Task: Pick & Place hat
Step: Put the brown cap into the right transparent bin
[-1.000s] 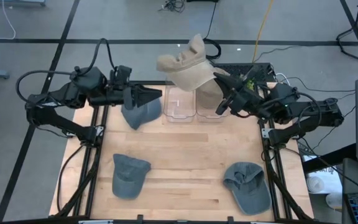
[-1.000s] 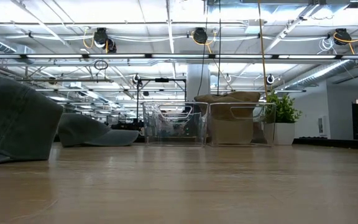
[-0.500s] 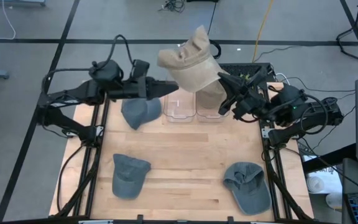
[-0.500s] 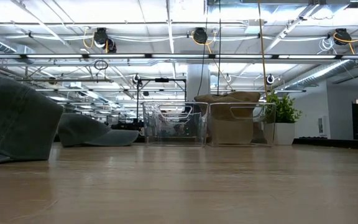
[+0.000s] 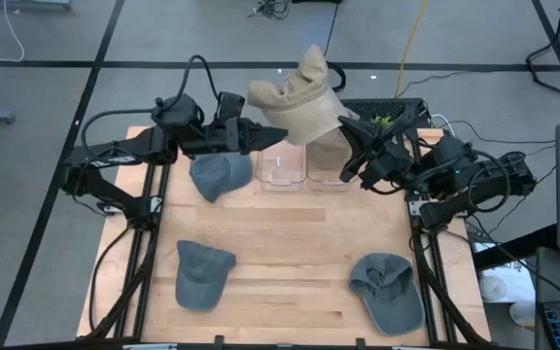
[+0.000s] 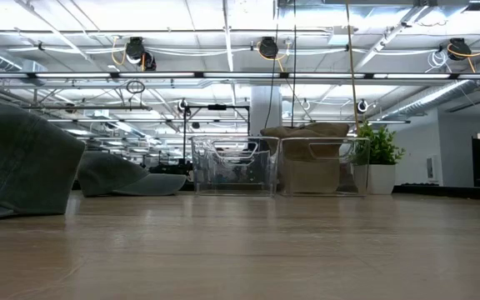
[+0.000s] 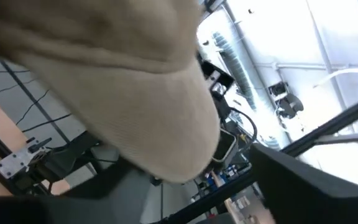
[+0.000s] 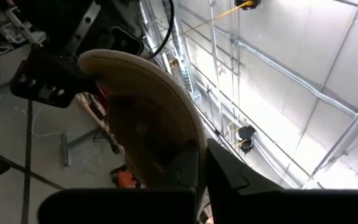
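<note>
Grey floor (image 5: 47, 58) with black lines; ceiling pipes (image 6: 240, 75); potted plant (image 6: 379, 146).

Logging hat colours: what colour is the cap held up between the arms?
Tan/beige cloth cap, clearest in the high view.

The wooden table (image 5: 290, 253) carries three grey caps (image 5: 202, 274) and two clear bins (image 5: 282, 167).

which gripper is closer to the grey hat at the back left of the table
Left. The left gripper hangs just beyond that grey hat; the right gripper, holding the tan hat, is across the bins.
</note>
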{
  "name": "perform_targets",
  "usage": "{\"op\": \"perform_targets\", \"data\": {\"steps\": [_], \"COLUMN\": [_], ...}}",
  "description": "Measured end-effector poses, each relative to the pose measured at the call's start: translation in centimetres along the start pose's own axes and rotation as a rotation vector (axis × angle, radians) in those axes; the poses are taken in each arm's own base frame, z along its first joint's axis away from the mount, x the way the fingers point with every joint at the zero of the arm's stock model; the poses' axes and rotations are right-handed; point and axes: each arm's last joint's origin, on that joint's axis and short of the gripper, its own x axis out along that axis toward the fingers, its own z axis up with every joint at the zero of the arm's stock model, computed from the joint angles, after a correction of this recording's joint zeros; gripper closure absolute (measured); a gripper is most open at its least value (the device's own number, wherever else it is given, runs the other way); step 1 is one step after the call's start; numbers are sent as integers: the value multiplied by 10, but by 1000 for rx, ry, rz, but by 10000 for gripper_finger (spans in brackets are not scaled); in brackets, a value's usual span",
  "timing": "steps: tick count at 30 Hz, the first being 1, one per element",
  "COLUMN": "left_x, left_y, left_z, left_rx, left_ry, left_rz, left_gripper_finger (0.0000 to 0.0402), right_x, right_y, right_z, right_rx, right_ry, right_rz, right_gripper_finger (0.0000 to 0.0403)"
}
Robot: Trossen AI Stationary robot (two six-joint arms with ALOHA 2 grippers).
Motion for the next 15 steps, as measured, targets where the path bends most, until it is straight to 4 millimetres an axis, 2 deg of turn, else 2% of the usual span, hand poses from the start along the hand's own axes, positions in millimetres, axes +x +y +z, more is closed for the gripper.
{"op": "perform_targets", "data": {"steps": [7,11,13,15], "left_x": [0,-1,-2,-2], "left_y": [2,0,-2,-2], "left_z": [3,3,4,3], "left_rx": [-35,4,42,61], "left_ry": [-18,-12,-1,14], "left_rz": [13,-5,-23,-29], "left_gripper_finger": [287,367,387,387], "right_x": [-1,-1,-1,-1], "right_y": [-1,-1,-1,-1], "right_z": [1,1,1,1], "right_rx": [-10,-9,-9,-7], "right_ry": [-9,-4,-6,-5], "right_rz": [-9,-10,-8,-6], "right_gripper_finger": [403,403,403,399]}}
